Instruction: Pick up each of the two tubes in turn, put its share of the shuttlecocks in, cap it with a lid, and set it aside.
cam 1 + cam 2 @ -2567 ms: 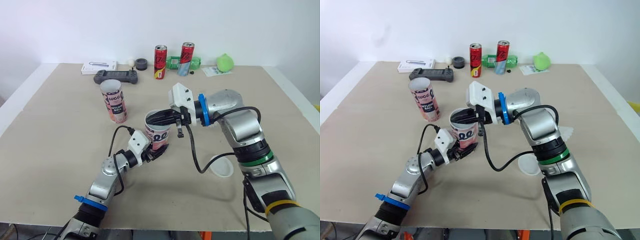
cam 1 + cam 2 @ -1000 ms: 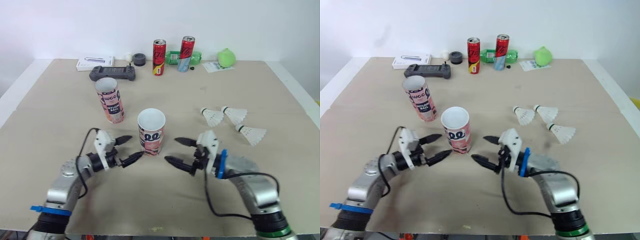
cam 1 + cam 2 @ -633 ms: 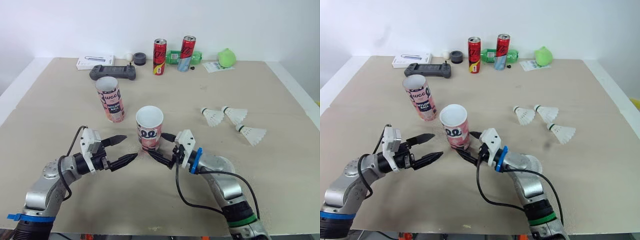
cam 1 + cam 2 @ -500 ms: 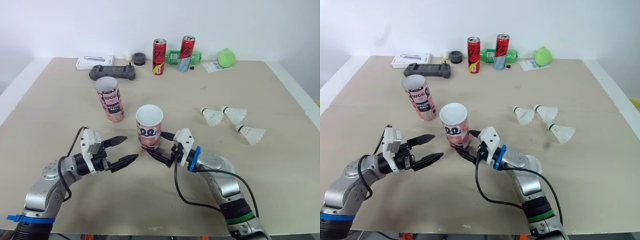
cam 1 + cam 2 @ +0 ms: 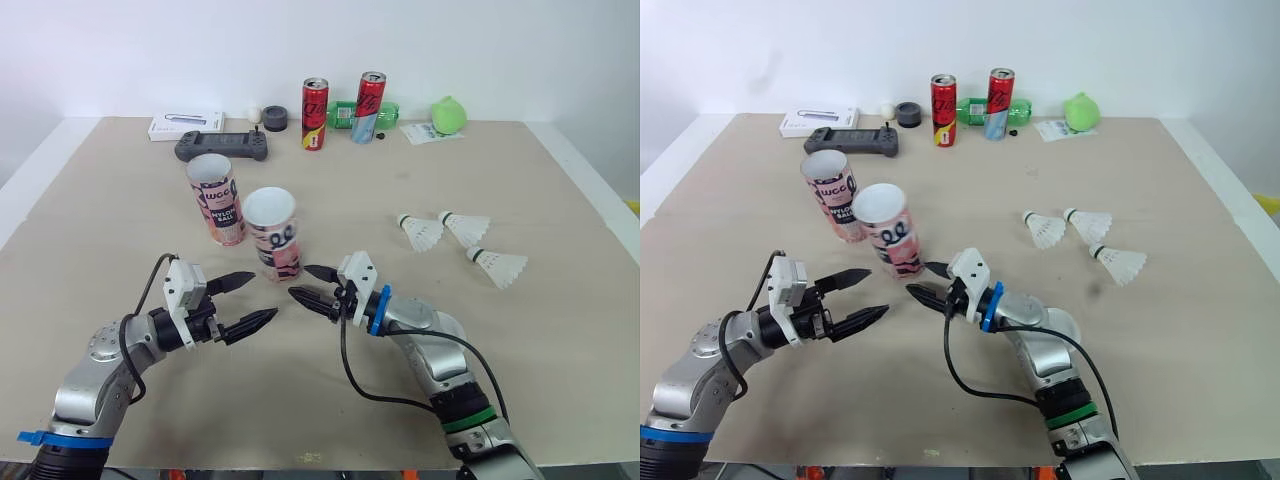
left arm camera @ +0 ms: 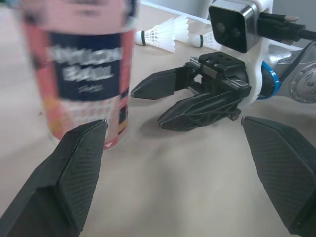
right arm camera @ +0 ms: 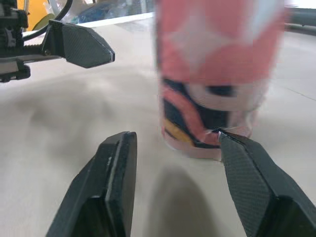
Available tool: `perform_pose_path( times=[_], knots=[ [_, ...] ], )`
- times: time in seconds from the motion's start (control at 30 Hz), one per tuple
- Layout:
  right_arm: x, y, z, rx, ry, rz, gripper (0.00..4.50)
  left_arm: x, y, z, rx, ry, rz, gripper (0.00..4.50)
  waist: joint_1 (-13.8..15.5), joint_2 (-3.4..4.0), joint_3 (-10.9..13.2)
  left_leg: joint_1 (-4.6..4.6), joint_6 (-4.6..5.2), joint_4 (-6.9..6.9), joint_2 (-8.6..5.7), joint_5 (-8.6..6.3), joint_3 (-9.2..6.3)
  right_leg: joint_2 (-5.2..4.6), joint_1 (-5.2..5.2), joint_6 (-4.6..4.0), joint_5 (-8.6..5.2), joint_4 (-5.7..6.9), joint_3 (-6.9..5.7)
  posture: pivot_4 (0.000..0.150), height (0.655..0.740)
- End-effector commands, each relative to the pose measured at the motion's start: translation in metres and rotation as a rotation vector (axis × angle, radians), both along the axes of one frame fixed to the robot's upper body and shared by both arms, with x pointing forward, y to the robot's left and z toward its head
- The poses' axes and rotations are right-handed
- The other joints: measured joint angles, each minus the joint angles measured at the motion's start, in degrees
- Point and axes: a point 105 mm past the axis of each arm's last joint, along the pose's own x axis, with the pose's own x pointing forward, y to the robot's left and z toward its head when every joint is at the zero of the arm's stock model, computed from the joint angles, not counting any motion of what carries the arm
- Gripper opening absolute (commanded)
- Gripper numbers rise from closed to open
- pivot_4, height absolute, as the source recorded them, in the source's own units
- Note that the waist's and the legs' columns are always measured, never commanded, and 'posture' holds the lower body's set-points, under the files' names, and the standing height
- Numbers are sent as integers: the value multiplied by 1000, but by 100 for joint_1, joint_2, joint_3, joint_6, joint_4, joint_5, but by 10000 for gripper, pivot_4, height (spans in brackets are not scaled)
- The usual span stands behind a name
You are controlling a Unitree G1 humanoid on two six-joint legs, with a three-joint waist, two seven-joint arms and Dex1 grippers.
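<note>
Front tube (image 5: 273,236) now nearer rear tube (image 5: 215,200)

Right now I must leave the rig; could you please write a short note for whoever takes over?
Left gripper: open, empty, low over the table near the front tube.
Right gripper: open, empty, fingertips at that tube's base.
Rear tube stands just behind; it is uncapped, the front tube is capped, and their contents cannot be told.
Three shuttlecocks lie on the table to the robot's right.
Done: front tube capped, now being set aside.
Left: load the shuttlecocks, cap the rear tube, set it aside.
</note>
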Motion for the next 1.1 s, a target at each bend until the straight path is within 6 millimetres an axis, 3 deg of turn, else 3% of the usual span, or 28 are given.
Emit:
perform_pose_path(
  times=[0.03, 0.1, 0.27, 0.73, 1.1],
  knots=[
    [-1, -1, 16, 29, -49, 4, 29008, 0, 0, 2, 3, -31, -1, 45000, 0, 0, 0, 0, 0, 0, 0, 0, 0, 0, 0, 0, 0, 0, 0, 1500, 7400],
    [2, -2, 17, 19, -52, -5, 29008, 1, 1, 1, 4, -31, 1, 45000, 0, 0, 0, 1, 0, 0, 0, 0, 0, 1, -1, 0, 0, 2, 0, 1500, 7400],
    [18, -4, 23, 75, -12, -80, 44264, 4, 3, 0, -2, -44, 22, 45000, 0, 0, 0, 1, 0, 9, 0, 0, 1, 1, 0, -3, 5, 4, 0, 1500, 7400],
    [44, 45, 26, 76, -2, -49, 44264, 1, 4, -3, -3, -47, 43, 45000, -31, 0, 0, 5, 0, 21, 9, 2, 2, 9, 0, -35, 31, 16, 0, 1500, 7400],
    [57, 65, 25, 55, -20, -24, 44264, -1, 4, -4, -1, -47, 60, 45000, -48, 0, 0, 8, 0, 20, 14, 3, 2, 14, 0, -55, 44, 19, -1, 1500, 7400]
  ],
)
